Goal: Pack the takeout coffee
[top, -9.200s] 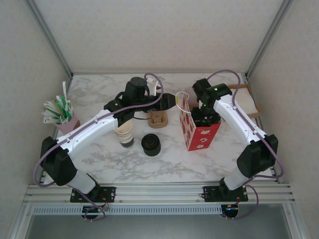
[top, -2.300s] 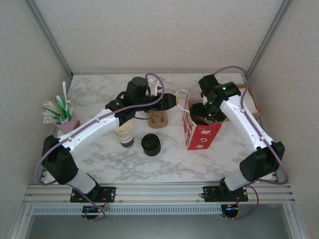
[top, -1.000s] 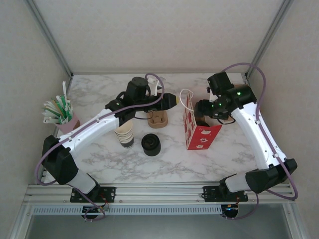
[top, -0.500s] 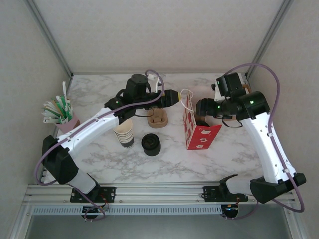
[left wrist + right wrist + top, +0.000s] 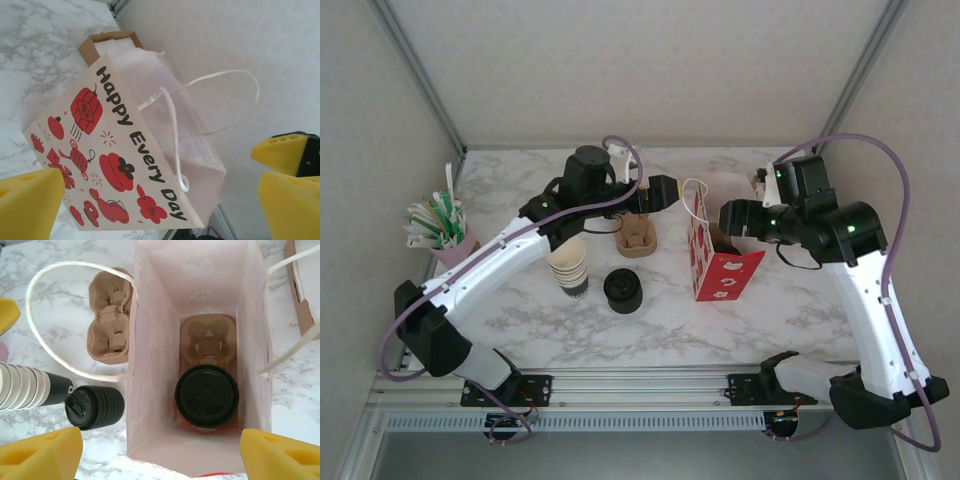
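Takeout coffee (image 5: 206, 395) sat lid-up in the cardboard carrier (image 5: 207, 337) inside the paper bag (image 5: 152, 390) on the desk (image 5: 20, 270). Your right end effector (image 5: 160, 457) hung above the bag, spread wide, gripping nothing. Your left end effector (image 5: 157, 187) gaped even wider, empty, beside the bag's handles.

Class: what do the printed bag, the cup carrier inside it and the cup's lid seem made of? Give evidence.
Red-printed white bag: thin matte paper, probably; creased folds. Tan cup carrier: moulded pulp, rough fibrous look. Round black lid: likely plastic, smooth moulded ridges.
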Controlling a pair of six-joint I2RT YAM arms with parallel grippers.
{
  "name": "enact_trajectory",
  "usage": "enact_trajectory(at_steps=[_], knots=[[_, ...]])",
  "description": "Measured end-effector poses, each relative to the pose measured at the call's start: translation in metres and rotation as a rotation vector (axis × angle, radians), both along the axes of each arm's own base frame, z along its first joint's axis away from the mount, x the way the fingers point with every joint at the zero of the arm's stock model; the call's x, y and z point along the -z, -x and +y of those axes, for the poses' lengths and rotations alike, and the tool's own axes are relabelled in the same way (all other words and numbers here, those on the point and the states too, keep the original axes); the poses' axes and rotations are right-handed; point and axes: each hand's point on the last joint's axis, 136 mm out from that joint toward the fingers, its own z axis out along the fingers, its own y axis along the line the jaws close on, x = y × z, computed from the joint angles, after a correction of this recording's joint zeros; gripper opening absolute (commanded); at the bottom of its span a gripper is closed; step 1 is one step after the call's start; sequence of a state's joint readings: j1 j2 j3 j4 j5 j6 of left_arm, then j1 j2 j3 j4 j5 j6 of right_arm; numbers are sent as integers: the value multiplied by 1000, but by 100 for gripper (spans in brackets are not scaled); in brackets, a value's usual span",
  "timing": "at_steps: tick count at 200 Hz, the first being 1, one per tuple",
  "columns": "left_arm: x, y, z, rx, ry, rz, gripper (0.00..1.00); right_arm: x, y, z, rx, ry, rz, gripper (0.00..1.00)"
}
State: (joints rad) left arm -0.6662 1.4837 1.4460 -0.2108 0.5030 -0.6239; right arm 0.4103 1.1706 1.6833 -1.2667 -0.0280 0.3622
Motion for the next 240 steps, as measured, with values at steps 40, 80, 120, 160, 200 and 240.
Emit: enact_trajectory(at_steps=[40, 80, 120, 160, 200, 240], knots=[[-30, 11, 16, -33, 31, -56, 100, -14, 15, -6, 1, -25, -56, 88], [-50, 24, 36, -78, 50, -101, 100, -27, 30, -13, 5, -54, -110, 92], [-54, 37, 58, -134, 42, -120, 100, -33, 48, -21, 13, -79, -148, 97], [-38, 47, 79, -195, 10, -111, 100, -29, 63, -27, 16, -88, -161, 99], [-13, 55, 101, -262, -31, -84, 100, -18, 74, -32, 18, -91, -157, 99], [1, 55, 120, -345, -79, -63, 100, -15, 81, -31, 18, -125, -161, 99]])
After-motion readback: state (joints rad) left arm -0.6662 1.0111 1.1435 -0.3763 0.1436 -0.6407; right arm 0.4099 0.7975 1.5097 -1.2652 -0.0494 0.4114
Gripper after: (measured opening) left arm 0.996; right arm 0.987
